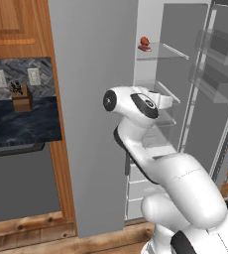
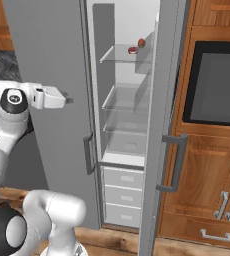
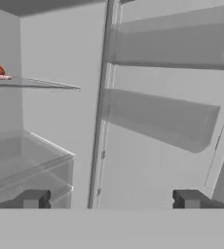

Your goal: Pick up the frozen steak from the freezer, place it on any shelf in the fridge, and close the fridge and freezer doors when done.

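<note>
Wooden cabinetry frames open fridge (image 2: pixel 122 135). Gripper (image 3: pixel 111 198) spread wide, grasping nothing, before lower shelves. Frozen steak (image 1: pixel 144 48) on top shelf (image 2: pixel 122 54), above and beyond gripper. Right base view adds oven (image 2: pixel 214 85) alongside.

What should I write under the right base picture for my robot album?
Robot arm's open fingers hover empty beside the open fridge, where the frozen steak rests on the top glass shelf.
</note>
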